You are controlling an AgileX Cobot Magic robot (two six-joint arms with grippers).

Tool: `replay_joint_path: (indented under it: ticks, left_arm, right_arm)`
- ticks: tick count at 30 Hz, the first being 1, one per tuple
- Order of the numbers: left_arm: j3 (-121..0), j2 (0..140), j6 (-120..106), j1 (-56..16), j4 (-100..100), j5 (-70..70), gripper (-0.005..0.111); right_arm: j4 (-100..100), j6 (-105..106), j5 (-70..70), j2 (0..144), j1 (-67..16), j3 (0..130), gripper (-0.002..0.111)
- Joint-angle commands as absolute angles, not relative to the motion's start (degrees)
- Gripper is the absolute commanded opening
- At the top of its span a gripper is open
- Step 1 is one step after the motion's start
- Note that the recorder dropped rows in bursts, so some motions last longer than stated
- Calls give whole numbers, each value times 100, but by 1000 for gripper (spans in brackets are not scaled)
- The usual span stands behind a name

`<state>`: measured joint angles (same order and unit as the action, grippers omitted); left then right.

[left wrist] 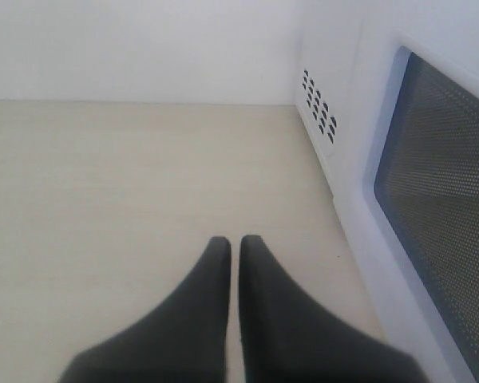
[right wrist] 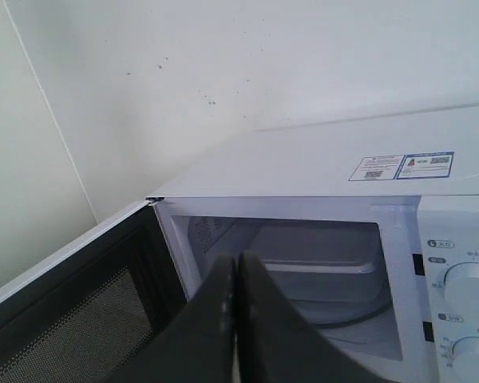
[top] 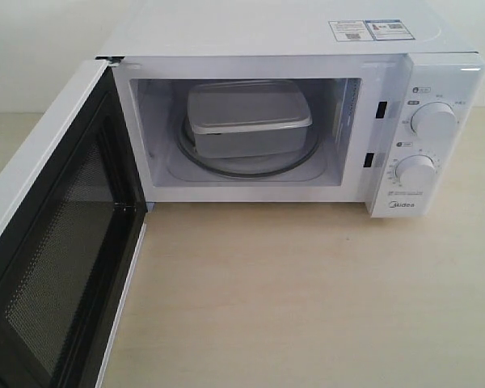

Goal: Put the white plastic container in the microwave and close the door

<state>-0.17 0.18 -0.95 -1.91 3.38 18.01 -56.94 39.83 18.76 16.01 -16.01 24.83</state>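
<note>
The white plastic container point(top: 246, 117) sits lidded on the glass turntable point(top: 250, 168) inside the microwave point(top: 307, 32). The door point(top: 56, 242) stands wide open to the left, its black mesh inner face showing. Neither gripper shows in the exterior view. My right gripper point(right wrist: 236, 257) is shut and empty, held in front of the open cavity, with the container point(right wrist: 319, 279) beyond its tips. My left gripper point(left wrist: 234, 242) is shut with nothing in it, low over the tabletop beside the door's outer face and its dark window point(left wrist: 439, 191).
Two round knobs point(top: 434, 120) point(top: 415, 171) sit on the microwave's right panel. Light wooden tabletop point(top: 307, 299) stretches in front of the microwave. Vent holes point(left wrist: 319, 104) mark the microwave's left side. A white wall stands behind.
</note>
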Motion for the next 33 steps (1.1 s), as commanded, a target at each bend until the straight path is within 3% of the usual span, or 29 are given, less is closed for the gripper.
replay_joint_path:
  ticks: [1,24,33]
  left_arm:
    - [0,0,-51,-180,337,1804,4]
    - [0,0,-51,-180,337,1804,4]
    - [0,0,-51,-180,337,1804,4]
  right_arm:
    - [-5658,3971,1918,1502,-1578,2458,0]
    - [-5634,3971,1907,1439,-1578,2458,0]
    - [-4941,3994,1979,387,-1286,2458,0]
